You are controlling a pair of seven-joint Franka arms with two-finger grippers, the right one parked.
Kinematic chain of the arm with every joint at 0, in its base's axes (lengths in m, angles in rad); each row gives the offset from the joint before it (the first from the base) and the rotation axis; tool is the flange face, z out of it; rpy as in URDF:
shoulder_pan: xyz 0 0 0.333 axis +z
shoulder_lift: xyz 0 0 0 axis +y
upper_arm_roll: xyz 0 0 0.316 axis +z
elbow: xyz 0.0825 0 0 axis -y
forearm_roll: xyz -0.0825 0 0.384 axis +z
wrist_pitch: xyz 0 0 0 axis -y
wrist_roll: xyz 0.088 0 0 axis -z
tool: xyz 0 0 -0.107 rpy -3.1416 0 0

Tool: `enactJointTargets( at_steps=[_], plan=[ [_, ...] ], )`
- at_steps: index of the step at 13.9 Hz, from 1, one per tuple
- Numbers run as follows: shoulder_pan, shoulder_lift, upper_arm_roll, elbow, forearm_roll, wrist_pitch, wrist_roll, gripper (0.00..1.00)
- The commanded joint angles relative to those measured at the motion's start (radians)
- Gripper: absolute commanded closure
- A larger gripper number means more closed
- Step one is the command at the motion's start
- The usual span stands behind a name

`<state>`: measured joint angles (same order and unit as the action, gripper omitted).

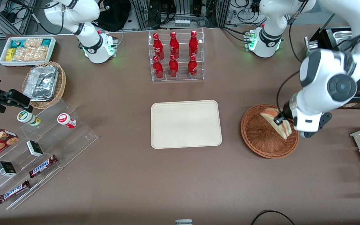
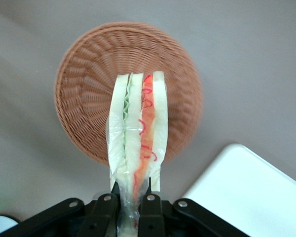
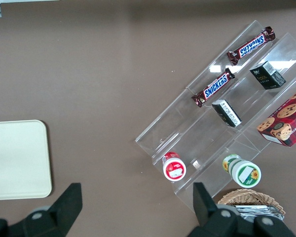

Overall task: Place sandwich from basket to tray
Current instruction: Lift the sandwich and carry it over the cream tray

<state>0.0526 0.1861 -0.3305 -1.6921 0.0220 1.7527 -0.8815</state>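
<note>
Currently the gripper [image 2: 130, 207], clamped on the sandwich [image 2: 137, 133] above the basket [image 1: 262, 137], is mid-transfer; next it should carry toward nine o'clock onto the tray [image 1: 167, 137].

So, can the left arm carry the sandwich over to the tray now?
Probably yes. The gripper is shut on the sandwich above the basket, and the tray lies bare beside it.
</note>
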Motion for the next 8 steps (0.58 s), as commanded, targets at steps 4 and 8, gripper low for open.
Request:
enactJointTargets(
  at_steps=[4,8],
  plan=[
    [-0.144,0.116,-0.154,0.117,0.064,-0.035,-0.076,0.92],
    [-0.293,0.266,-0.153,0.161,0.069,0.059,-0.066,0.93]
  ],
)
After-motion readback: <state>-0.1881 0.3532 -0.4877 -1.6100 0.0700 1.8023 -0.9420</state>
